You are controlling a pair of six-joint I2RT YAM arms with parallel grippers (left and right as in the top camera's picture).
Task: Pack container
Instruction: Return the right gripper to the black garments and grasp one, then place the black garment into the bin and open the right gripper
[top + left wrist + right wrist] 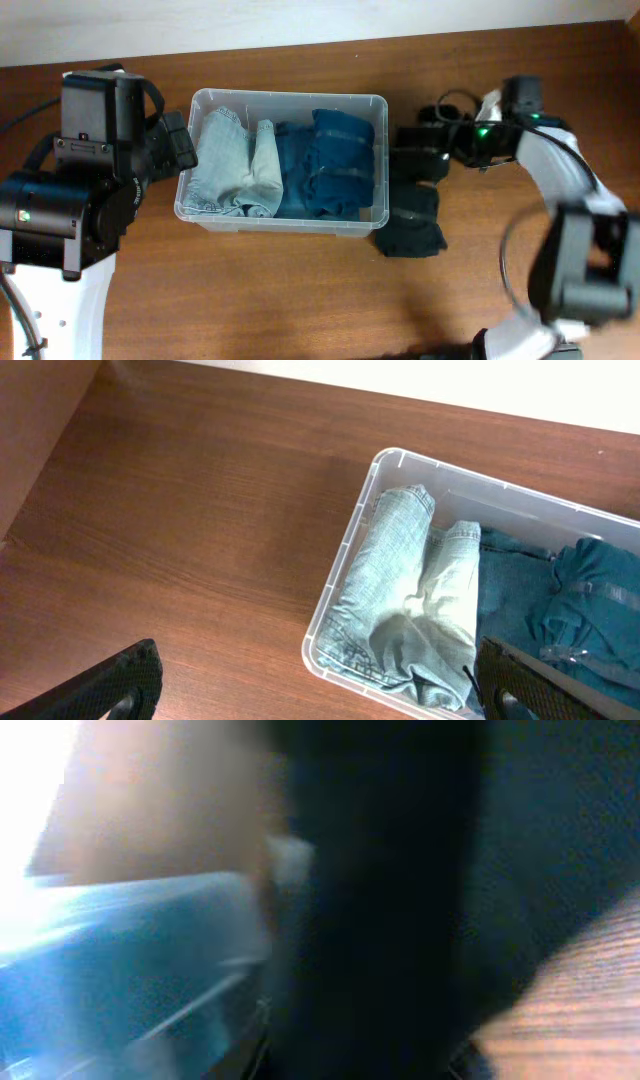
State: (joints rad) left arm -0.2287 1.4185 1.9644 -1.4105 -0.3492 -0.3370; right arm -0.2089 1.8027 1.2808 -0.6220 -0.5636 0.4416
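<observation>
Left tool (330, 682) spread wide, empty | right tool (432, 148) blurred, grip unreadable | container (290, 95): pale jeans (232, 160) beside blue jeans (325, 165)

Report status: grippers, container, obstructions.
Left gripper open, empty, left of container. Right gripper at dark clothes outside container, jaws unreadable. Container holds light jeans, dark jeans. Opening unobstructed.

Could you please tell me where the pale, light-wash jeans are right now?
In the overhead view, the pale jeans lie inside the container, at its left end, pressed against the darker blue jeans on their right.
</observation>
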